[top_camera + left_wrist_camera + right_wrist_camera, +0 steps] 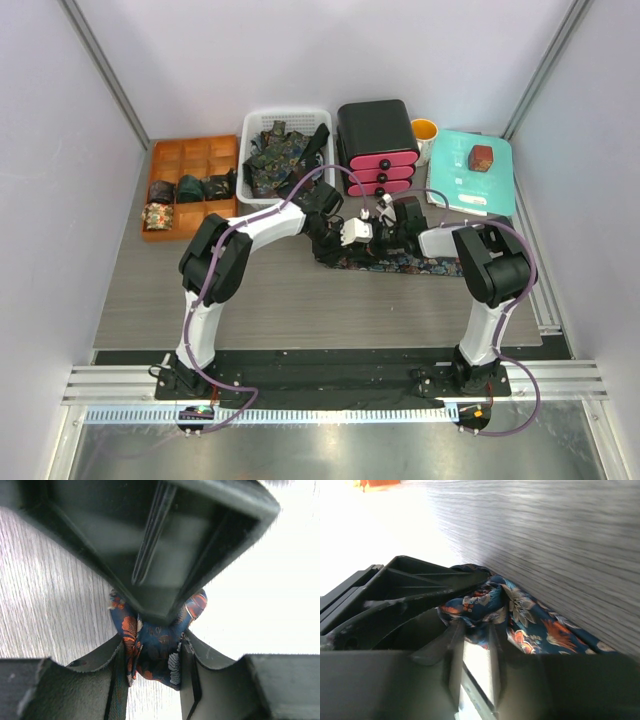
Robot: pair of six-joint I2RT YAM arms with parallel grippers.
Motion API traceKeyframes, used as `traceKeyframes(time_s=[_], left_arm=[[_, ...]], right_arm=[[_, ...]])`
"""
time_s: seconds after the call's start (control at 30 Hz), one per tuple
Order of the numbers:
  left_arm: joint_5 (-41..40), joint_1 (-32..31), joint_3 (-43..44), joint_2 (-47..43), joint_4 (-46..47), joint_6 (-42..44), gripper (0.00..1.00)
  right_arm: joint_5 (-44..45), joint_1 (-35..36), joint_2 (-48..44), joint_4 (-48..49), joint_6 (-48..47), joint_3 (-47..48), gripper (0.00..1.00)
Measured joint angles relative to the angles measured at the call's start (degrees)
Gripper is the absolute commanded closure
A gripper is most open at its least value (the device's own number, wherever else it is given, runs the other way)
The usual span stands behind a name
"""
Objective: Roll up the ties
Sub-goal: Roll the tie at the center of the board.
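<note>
Grey table (300, 300) beneath tie (435, 267), white walls (330, 50)

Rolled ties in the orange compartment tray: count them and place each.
4. Three dark fabric rolls sit side by side in one row of the orange divided tray; a lighter floral roll sits near-left. The left arm may hide others.
</note>
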Motion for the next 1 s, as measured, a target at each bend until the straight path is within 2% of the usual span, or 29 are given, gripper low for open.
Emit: traceKeyframes(time_s=[0.07, 0.17, 0.2, 0.27, 0.3, 0.47, 0.5, 0.67, 0.87, 1.0], left_arm=[[0.0, 0.0, 0.1, 0.1, -0.1, 0.0, 0.68], [0.0, 0.0, 0.1, 0.1, -0.1, 0.0, 0.58], [0.0, -0.1, 0.1, 0.1, -0.1, 0.0, 0.5], [0.1, -0.1, 0.1, 0.1, -0.1, 0.2, 0.42], [0.4, 0.0, 0.1, 0.1, -0.1, 0.3, 0.34], [2.2, 1.2, 0.0, -0.2, 0.0, 0.1, 0.16], [2.7, 1.7, -0.1, -0.3, -0.1, 0.0, 0.01], [6.6, 4.5, -2.1, -4.1, 1.1, -1.6, 0.0], [14.2, 8.3, -12.5, -17.5, 9.9, -3.8, 0.0], [15.0, 9.0, -17.7, -23.5, 17.7, -10.1, 0.0]], right_arm=[[-0.2, 0.0, 0.0, -0.5, -0.6, 0.6, 0.99], [0.0, -0.1, 0.0, -2.1, -2.1, 1.2, 0.99], [0.0, -0.2, 0.0, -2.7, -2.7, 1.4, 0.99], [0.5, -0.3, 0.0, -4.1, -4.3, 1.8, 0.99], [0.7, -0.5, 0.0, -4.9, -5.1, 1.8, 0.99], [1.4, -2.6, 0.1, -9.2, -9.1, 1.8, 0.99], [1.4, -2.9, 0.3, -10.0, -10.0, 1.9, 0.99], [0.9, -3.5, 1.7, -13.2, -13.2, 3.5, 0.99], [0.6, -3.5, 2.3, -16.0, -16.3, 5.3, 0.99], [0.2, -3.5, 2.7, -17.1, -18.0, 6.2, 0.99]])
